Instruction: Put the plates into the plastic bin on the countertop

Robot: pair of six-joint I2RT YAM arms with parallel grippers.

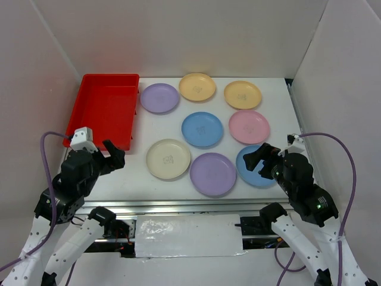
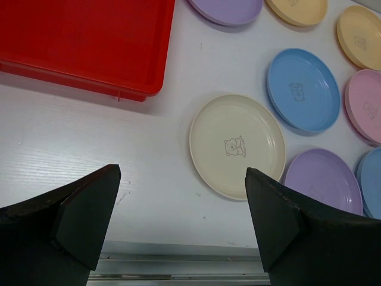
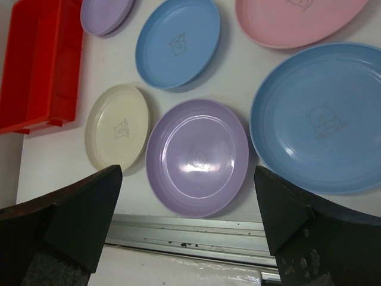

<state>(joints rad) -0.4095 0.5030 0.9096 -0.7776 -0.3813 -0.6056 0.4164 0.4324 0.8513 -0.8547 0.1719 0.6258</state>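
- The left gripper [image 2: 182, 173] hovers over the countertop [image 1: 161, 125] at about 8 o'clock. Its jaws are spread wide and have hold of nothing.
- The right gripper [image 3: 187, 173] hangs at about 4 o'clock, its jaws just as wide and also holding nothing. In the top view it partly hides the near blue plate [image 3: 309, 119].
- The plastic bin [image 1: 101, 113], bright red, sits at 10 o'clock.
- 8 plates are in sight, all flat on the countertop outside the bin, on its 3 o'clock side.
- Far row: far purple plate [image 1: 159, 98] just beside the bin, then 2 yellow plates [image 1: 197, 87] [image 1: 242, 95].
- Middle row: middle blue plate [image 1: 202, 129] and pink plate [image 1: 249, 126].
- Near row: cream plate [image 1: 168, 159], near purple plate [image 1: 213, 174] just beside it, then the near blue plate.
- From the left wrist, the cream plate lies at 1 o'clock of the open jaws.
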